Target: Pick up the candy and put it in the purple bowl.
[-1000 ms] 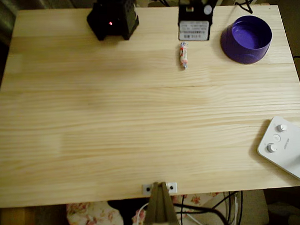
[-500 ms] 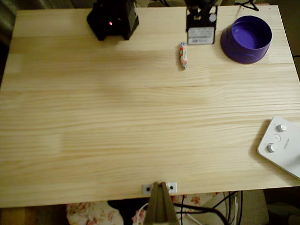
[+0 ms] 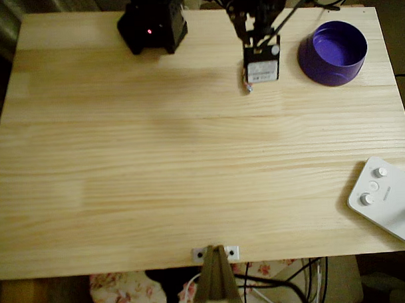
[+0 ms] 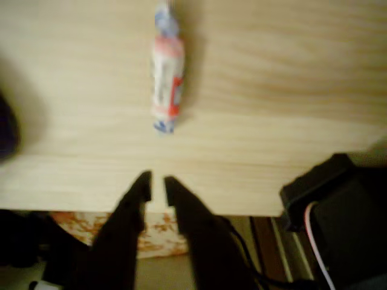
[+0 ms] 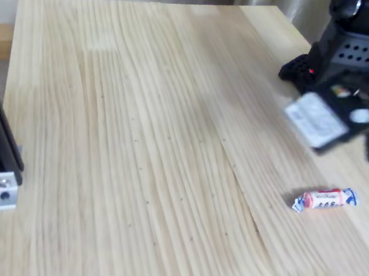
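One candy (image 4: 166,81) lies flat on the wooden bench (image 3: 190,165), not picked up. Above it hangs the gripper (image 4: 156,181), holding nothing, its two fingers almost together. Off to the side sits the purple bowl (image 3: 333,52), near the bench edge.

Arm reaching down, claw nearly closed
Claw (image 4: 157,181) fingers a thin slit apart, empty; wrist pitched downward.

The table (image 3: 189,158) is pale wood with fine straight grain and a matt finish. The candy (image 4: 166,84) wears a crinkled, faintly glossy wrapper. The purple bowl (image 3: 329,70) looks like smooth plastic.
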Robot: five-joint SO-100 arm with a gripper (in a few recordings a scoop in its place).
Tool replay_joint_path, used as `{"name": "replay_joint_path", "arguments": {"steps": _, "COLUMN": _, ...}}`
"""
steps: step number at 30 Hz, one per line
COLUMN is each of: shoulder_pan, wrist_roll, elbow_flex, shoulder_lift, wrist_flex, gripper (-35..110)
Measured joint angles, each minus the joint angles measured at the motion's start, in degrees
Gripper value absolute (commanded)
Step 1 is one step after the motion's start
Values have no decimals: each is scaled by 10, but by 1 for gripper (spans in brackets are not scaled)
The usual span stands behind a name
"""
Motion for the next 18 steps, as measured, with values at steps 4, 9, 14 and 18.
{"name": "replay_joint_path", "arguments": {"steps": 4, "shoulder_pan": 1, "wrist_roll": 9, "elbow_flex": -1, "shoulder_lift": -32, "wrist_flex": -19, "gripper": 11}}
{"name": "replay_joint_path", "arguments": {"steps": 9, "shoulder_pan": -4, "wrist_roll": 24, "elbow_flex": -2, "shoulder_lift": -62, "wrist_flex": -49, "gripper": 14}}
{"name": "replay_joint_path", "arguments": {"steps": 14, "shoulder_pan": -12, "wrist_roll": 33, "elbow_flex": -15, "shoulder_lift": -103, "wrist_flex": -70, "gripper": 16}}
{"name": "replay_joint_path", "arguments": {"steps": 18, "shoulder_pan": -8, "wrist_roll": 25, "elbow_flex": -25, "shoulder_lift": -133, "wrist_flex": -92, "gripper": 20}}
